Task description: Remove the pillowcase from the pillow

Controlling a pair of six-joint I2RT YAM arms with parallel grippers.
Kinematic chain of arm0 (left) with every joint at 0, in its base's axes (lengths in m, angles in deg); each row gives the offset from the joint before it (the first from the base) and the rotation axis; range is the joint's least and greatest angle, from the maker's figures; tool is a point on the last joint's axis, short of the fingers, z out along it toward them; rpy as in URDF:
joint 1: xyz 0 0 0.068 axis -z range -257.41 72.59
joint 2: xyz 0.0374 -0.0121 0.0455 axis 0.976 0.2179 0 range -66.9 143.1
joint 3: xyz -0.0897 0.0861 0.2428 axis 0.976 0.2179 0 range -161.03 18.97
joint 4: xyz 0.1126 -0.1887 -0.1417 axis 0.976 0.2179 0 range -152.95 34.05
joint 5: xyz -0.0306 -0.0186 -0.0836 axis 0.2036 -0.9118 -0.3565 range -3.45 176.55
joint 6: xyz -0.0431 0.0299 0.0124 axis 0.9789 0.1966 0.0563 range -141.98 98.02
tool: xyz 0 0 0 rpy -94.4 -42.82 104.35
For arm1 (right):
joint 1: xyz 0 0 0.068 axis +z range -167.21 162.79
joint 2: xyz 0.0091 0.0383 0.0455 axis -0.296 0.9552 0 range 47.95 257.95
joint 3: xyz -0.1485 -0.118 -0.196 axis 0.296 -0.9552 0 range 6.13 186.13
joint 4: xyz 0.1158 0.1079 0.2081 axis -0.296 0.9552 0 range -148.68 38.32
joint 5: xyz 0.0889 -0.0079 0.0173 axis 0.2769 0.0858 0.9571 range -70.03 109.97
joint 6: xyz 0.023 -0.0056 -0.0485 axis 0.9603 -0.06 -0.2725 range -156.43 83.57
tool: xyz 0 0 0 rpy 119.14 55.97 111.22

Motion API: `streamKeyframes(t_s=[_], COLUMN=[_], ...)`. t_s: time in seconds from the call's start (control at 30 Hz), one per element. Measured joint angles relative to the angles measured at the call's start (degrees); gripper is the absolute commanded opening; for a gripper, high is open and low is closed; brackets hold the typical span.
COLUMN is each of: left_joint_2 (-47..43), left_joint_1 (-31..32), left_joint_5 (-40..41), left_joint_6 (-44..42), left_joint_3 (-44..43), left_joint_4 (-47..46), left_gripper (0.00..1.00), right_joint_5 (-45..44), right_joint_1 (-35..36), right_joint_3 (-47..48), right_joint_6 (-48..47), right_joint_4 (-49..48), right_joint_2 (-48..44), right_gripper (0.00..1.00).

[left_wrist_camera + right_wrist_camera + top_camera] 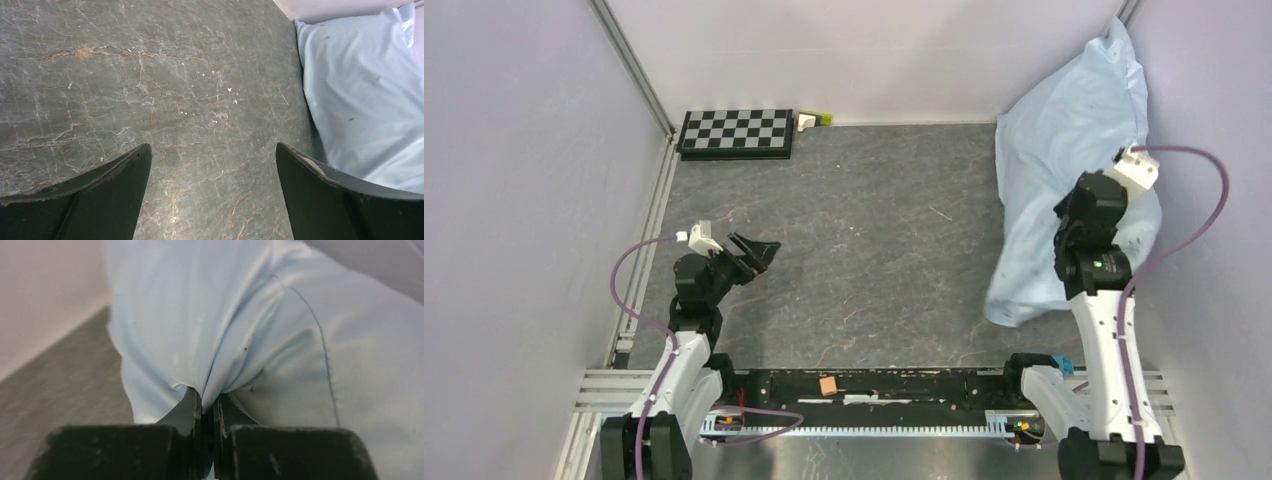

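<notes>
The pale sky-blue pillowcase [1064,150] stands bulging against the right wall, from the far right corner down to near the table's front edge. It also shows in the left wrist view [365,95] and fills the right wrist view [240,315]. The cream-white pillow is hidden inside it. My right gripper [206,395] is shut on a pinched fold of the pillowcase and holds it up by the right wall; in the top view its fingers are hidden behind the right wrist [1092,215]. My left gripper [759,253] is open and empty, low over the table at the left, far from the pillowcase.
A black-and-white checkerboard [736,132] lies at the far left, with a small white and yellow-green object [814,120] beside it. Walls close in the table on the left, back and right. The grey marbled tabletop [874,240] spreads between the arms.
</notes>
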Motion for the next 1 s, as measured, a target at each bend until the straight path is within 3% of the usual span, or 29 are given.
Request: streamKeyframes(t_s=[0.1, 0.2, 0.3, 0.37, 0.6, 0.73, 0.83, 0.87, 0.9, 0.97, 1.0], left_joint_2=[0.0, 0.0, 0.0, 0.0, -0.4, -1.9, -5.5, -7.1, -9.0, -12.1, -13.7], left_joint_1=[0.0, 0.0, 0.0, 0.0, 0.0, 0.0, 0.0, 0.0, 0.1, 0.1, 0.1], left_joint_5=[0.0, 0.0, 0.0, 0.0, 0.0, 0.1, 0.0, 0.3, 0.6, 1.4, 1.7], left_joint_6=[0.0, 0.0, 0.0, 0.0, 0.0, 0.0, -0.1, -0.1, -0.1, -0.1, -0.1], left_joint_3=[0.0, 0.0, 0.0, 0.0, 0.0, 0.0, 0.3, 0.7, 1.3, 1.6, 1.7], left_joint_4=[0.0, 0.0, 0.0, 0.0, 0.0, 0.5, 4.2, 5.6, 6.6, 7.0, 7.0], left_gripper=[1.0, 1.0, 1.0, 1.0, 1.0, 1.0, 1.0, 1.0, 1.0, 1.0, 1.0], right_joint_5=[7.1, 21.2, 40.2, 46.0, 57.7, 62.4, 59.0, 56.6, 53.5, 48.2, 46.3], right_joint_1=[4.6, 4.4, 5.5, 9.6, 34.1, 40.5, 41.9, 41.9, 41.8, 41.5, 41.4], right_joint_3=[9.3, 18.1, 20.3, 20.0, 19.9, 19.9, 19.9, 19.9, 19.6, 18.2, 17.4], right_joint_6=[-1.9, -1.2, 7.2, 11.0, 14.0, 14.6, 10.8, 9.1, 7.3, 4.3, 3.1], right_joint_4=[2.2, 0.7, -10.1, -15.6, -22.9, -24.9, -20.3, -18.9, -18.2, -17.6, -17.3], right_joint_2=[-0.2, 1.5, 3.7, 5.3, 13.7, 17.9, 18.2, 18.0, 17.7, 17.2, 17.3], right_gripper=[0.0, 0.0, 0.0, 0.0, 0.0, 0.0, 0.05, 0.07, 0.22, 0.71, 0.78])
